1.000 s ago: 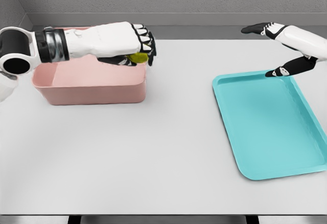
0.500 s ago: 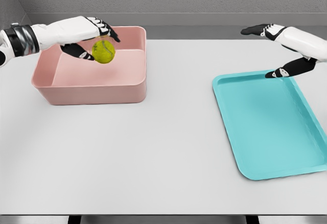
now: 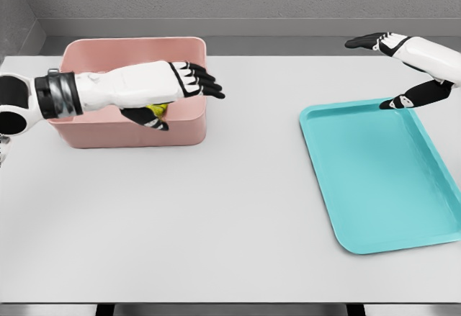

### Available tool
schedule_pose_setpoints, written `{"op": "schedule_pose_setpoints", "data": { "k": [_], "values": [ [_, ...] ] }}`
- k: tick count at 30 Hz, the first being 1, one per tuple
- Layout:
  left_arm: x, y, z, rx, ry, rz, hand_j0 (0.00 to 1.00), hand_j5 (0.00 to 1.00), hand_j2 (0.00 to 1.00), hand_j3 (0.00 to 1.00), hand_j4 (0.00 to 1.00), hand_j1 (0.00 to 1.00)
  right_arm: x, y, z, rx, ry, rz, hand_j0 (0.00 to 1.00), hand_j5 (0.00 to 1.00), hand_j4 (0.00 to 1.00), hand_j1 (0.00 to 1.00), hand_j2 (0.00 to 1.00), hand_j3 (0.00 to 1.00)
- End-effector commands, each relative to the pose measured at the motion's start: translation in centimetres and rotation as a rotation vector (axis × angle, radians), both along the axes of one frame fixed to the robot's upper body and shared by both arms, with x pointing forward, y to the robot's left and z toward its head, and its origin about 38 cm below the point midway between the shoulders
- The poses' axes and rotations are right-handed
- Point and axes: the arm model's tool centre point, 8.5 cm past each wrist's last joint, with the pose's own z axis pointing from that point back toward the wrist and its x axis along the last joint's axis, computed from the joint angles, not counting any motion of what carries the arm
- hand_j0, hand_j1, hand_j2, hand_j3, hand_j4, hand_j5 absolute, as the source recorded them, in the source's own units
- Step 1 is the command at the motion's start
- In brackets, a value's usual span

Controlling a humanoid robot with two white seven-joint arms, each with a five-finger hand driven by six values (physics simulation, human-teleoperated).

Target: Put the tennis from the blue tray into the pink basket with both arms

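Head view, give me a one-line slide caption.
Left hand open above the pink basket, tennis ball just visible beneath; blue tray bare.

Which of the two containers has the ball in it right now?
The pink basket, on the table's left. A bit of the yellow ball shows inside it under the left hand; the blue tray holds nothing.

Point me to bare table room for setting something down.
Widest bare stretch: between the pink basket and blue tray, plus the near edge. Crowded at the basket: left hand over it, tennis ball underneath. Right hand hovers at the tray's far corner.
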Motion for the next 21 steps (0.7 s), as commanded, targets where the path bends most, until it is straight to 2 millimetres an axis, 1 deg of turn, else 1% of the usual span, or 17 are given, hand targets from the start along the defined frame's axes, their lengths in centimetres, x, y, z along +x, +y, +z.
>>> {"op": "schedule_pose_setpoints", "data": {
  "k": [1, 2, 3, 4, 6, 8, 9, 12, 15, 18, 21],
  "values": [
    [-2.0, -1.8, 1.3, -0.02, -0.034, -0.08, 1.0, 1.0, 1.0, 1.0, 1.0, 1.0, 0.0, 0.0, 0.1, 0.007, 0.002, -0.002, 1.0, 1.0, 1.0, 1.0, 1.0, 1.0],
    [-2.5, -2.0, 1.0, -0.023, -0.028, -0.093, 1.0, 1.0, 1.0, 1.0, 1.0, 1.0, 0.0, 0.0, 0.1, 0.006, 0.002, -0.002, 1.0, 1.0, 1.0, 1.0, 1.0, 1.0],
    [-3.0, -2.0, -0.3, -0.025, 0.005, -0.093, 1.0, 1.0, 1.0, 1.0, 1.0, 1.0, 0.0, -0.1, 0.2, 0.008, -0.001, -0.002, 1.0, 1.0, 1.0, 1.0, 1.0, 1.0],
    [-3.2, -1.9, -1.1, -0.024, 0.024, -0.09, 1.0, 1.0, 1.0, 1.0, 1.0, 1.0, 0.0, -0.1, 0.2, 0.008, -0.001, -0.002, 1.0, 1.0, 1.0, 1.0, 1.0, 1.0],
    [-3.5, -1.9, -1.6, -0.027, 0.038, -0.091, 1.0, 1.0, 1.0, 1.0, 1.0, 1.0, 0.0, -0.1, 0.2, 0.008, -0.001, -0.002, 1.0, 1.0, 1.0, 1.0, 1.0, 1.0],
    [-3.5, -1.9, -1.7, -0.026, 0.04, -0.09, 1.0, 1.0, 1.0, 1.0, 1.0, 1.0, 0.2, -0.1, 1.1, 0.005, -0.021, -0.002, 1.0, 1.0, 1.0, 1.0, 1.0, 1.0],
    [-3.5, -1.8, -1.9, -0.026, 0.045, -0.088, 1.0, 1.0, 1.0, 1.0, 1.0, 1.0, 0.2, -0.1, 1.1, 0.005, -0.021, -0.002, 1.0, 1.0, 1.0, 1.0, 1.0, 1.0],
    [-4.0, -1.8, -3.3, -0.024, 0.081, -0.087, 1.0, 1.0, 1.0, 1.0, 1.0, 1.0, 0.1, -0.2, 0.7, 0.005, -0.012, -0.004, 1.0, 1.0, 1.0, 1.0, 1.0, 1.0],
    [-4.8, -1.5, -5.3, -0.017, 0.131, -0.079, 1.0, 1.0, 1.0, 1.0, 1.0, 1.0, 0.2, -0.3, 0.8, 0.007, -0.013, -0.007, 1.0, 1.0, 1.0, 1.0, 1.0, 1.0],
    [-5.0, -1.7, -6.0, -0.009, 0.147, -0.084, 1.0, 1.0, 1.0, 1.0, 1.0, 1.0, 0.2, -0.3, 0.7, 0.006, -0.011, -0.01, 1.0, 1.0, 1.0, 1.0, 1.0, 1.0],
    [-5.0, -1.7, -6.0, -0.007, 0.147, -0.084, 1.0, 1.0, 1.0, 1.0, 1.0, 1.0, 0.3, -0.3, 0.9, 0.006, -0.014, -0.01, 1.0, 1.0, 1.0, 1.0, 1.0, 1.0]
  ]
}}
